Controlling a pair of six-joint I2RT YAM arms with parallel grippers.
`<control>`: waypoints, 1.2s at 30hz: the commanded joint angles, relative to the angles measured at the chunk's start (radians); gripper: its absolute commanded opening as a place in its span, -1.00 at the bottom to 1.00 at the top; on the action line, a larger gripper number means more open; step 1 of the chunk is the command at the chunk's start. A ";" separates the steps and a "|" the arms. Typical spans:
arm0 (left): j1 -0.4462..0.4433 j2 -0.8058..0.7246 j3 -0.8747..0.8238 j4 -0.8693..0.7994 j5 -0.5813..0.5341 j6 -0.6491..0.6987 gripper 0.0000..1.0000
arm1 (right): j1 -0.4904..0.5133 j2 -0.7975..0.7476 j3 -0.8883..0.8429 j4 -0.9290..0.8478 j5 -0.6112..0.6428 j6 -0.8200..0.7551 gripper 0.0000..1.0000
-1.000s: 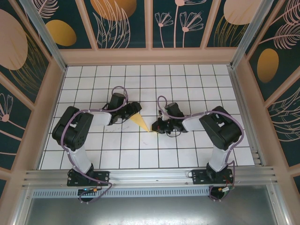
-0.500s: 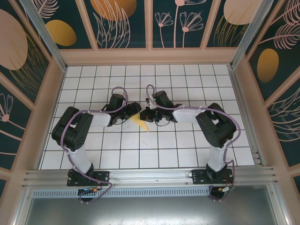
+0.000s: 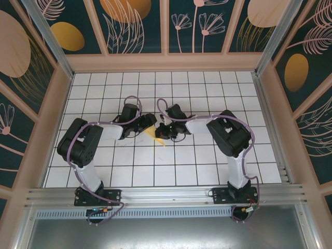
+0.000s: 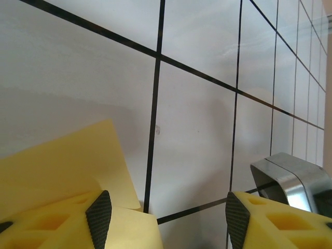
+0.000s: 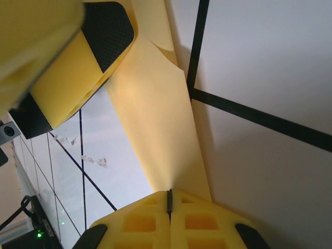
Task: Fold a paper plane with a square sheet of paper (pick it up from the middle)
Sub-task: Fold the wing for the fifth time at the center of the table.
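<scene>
The pale-yellow paper (image 3: pixel 155 137) lies on the tiles near the table's middle, folded into a slim dart with its tip pointing near-right. My left gripper (image 3: pixel 149 122) is at its wide end and open (image 4: pixel 167 220), with the left finger over the paper (image 4: pixel 62 161). My right gripper (image 3: pixel 163 129) is low over the paper's middle. Its jaws are shut tight (image 5: pixel 168 199), and the paper (image 5: pixel 155 114) runs out from beneath their tips toward the left gripper's finger (image 5: pixel 106 33).
The white grid table (image 3: pixel 207 93) is boxed in by patterned walls on three sides. An aluminium rail (image 3: pixel 166 196) runs along the near edge. A grey metal part of the right arm (image 4: pixel 290 176) sits close beside my left gripper.
The right gripper, shut throughout, has slid up and to the left from the paper's tip toward the left gripper. The left arm and the paper have stayed put.
</scene>
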 commanded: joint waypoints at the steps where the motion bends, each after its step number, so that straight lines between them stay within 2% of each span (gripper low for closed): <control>1: 0.015 -0.003 -0.016 -0.176 -0.125 0.050 0.28 | 0.025 0.038 -0.054 -0.177 0.082 -0.043 -1.00; 8: 0.038 -0.005 -0.030 -0.117 -0.099 0.096 0.31 | 0.027 0.051 -0.052 -0.225 0.135 -0.063 -1.00; 17: 0.154 -0.033 -0.140 0.015 -0.013 0.081 0.35 | 0.029 0.048 -0.048 -0.234 0.142 -0.067 -1.00; 23: 0.229 -0.064 -0.165 -0.008 -0.019 0.101 0.38 | 0.038 0.052 -0.041 -0.237 0.139 -0.069 -1.00; 28: 0.258 -0.075 -0.162 -0.056 -0.056 0.101 0.38 | 0.046 0.051 -0.029 -0.234 0.131 -0.075 -1.00; 36: 0.260 -0.247 -0.141 -0.129 -0.074 0.094 0.40 | 0.056 0.057 -0.012 -0.222 0.115 -0.071 -1.00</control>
